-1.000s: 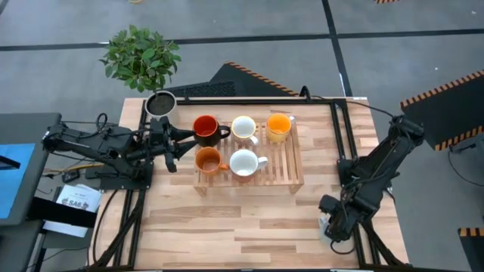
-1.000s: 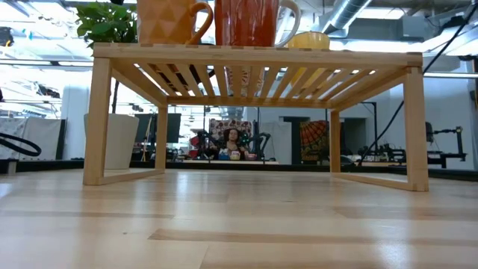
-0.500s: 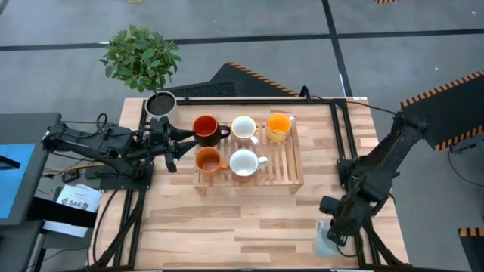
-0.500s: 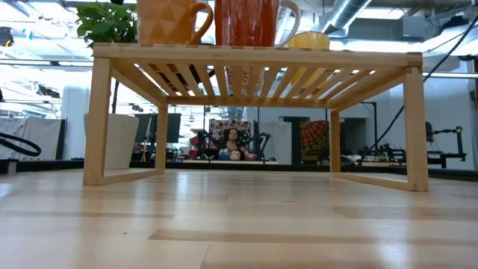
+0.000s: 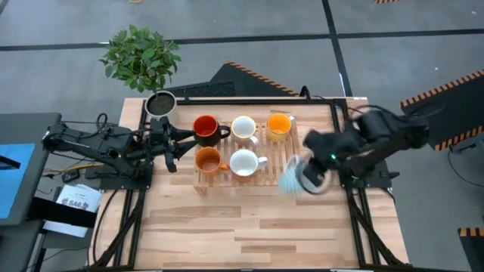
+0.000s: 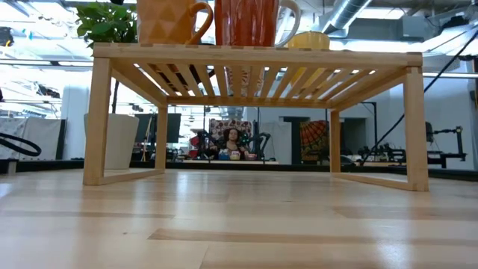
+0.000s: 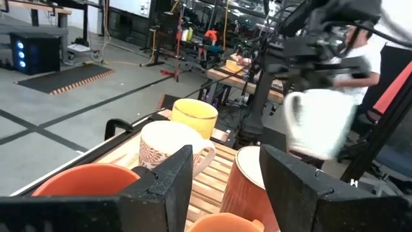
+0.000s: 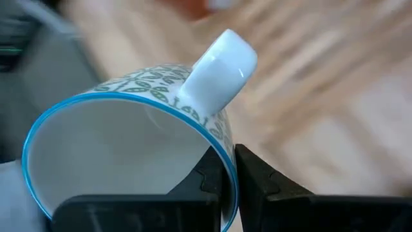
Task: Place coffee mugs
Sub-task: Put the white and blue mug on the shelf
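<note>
Five coffee mugs stand on the slatted wooden rack (image 5: pixel 295 162): red (image 5: pixel 205 128), white (image 5: pixel 243 127) and yellow-orange (image 5: pixel 279 126) at the far side, darker orange (image 5: pixel 207 159) and white (image 5: pixel 243 162) at the near side. My right gripper (image 5: pixel 306 178) is at the rack's right end, shut on the sixth mug (image 5: pixel 290 180), pale with a blue rim. In the left wrist view this mug (image 7: pixel 318 122) shows blurred, above rack height. My left gripper (image 5: pixel 172 147) waits open at the rack's left end, touching nothing. My right gripper holds the pale mug by its wall at the rim (image 8: pixel 226 158), right beside the handle (image 8: pixel 219 71). One finger (image 8: pixel 209 180) is inside the mug and the other (image 8: pixel 257 180) outside. The mug is lifted clear and tipped, its mouth facing the wrist camera.
A potted plant stands at the table's far left corner. Bare tabletop (image 5: pixel 249 227) lies on the near side of the rack. A person (image 7: pixel 360 45) is in the room beyond the table.
My right gripper has swung quickly from the table's near right corner up, toward the far edge and leftward to the rack's right end, carrying the pale mug lifted clear. The left arm and the five mugs on the rack have kept still.
</note>
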### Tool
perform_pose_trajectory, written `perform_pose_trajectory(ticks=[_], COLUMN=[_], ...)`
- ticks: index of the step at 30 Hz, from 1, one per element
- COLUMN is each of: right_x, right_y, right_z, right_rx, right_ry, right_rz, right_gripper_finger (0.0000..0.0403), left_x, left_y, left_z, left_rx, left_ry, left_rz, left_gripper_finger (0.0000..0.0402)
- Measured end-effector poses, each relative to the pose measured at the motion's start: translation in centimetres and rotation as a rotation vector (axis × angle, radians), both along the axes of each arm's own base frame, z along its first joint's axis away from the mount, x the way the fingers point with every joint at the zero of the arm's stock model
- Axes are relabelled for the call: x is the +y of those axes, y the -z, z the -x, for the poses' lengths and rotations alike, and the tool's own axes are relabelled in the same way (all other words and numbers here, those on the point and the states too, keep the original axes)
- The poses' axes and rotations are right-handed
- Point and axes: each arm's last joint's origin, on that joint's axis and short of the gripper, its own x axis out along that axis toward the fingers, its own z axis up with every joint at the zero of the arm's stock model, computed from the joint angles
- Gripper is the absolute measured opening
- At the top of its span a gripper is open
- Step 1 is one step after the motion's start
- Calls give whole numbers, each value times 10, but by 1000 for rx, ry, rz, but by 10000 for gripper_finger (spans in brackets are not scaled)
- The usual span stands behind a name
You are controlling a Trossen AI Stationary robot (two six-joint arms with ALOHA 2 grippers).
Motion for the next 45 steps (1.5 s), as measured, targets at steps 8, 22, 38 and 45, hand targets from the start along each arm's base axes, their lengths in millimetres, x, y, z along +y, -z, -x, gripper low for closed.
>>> perform_pose_trajectory(ticks=[8, 22, 38, 45], right_x=[-45, -52, -57, -56], right_y=[15, 46, 47, 46], right_z=[-40, -77, -79, -78], right_rx=[155, 287, 291, 284], right_ry=[41, -10, 9, -59], right_rz=[147, 160, 222, 240], right_gripper_finger=[41, 41, 106, 111], left_x=[0, 0, 0, 0], left_y=[0, 0, 0, 0], left_z=[0, 0, 0, 0], left_rx=[0, -1, -2, -2], left_ry=[0, 0, 0, 1], left_rz=[0, 2, 4, 4], left_gripper_finger=[165, 165, 165, 165])
